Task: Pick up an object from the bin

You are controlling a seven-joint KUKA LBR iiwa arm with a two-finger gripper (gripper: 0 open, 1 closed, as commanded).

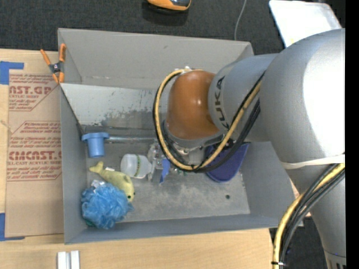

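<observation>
Four bits sit at the left of the grey bin: a blue plastic cup by the wall, a blue mesh puff in the near corner, a yellow toy fish touching the puff, then a pale clear cup. My pincer is down just beside that pale cup; can't tell whether it's wide or narrow. Further right a dark blue thing pokes out under the arm, which reads KUKA beside its orange cover.
</observation>
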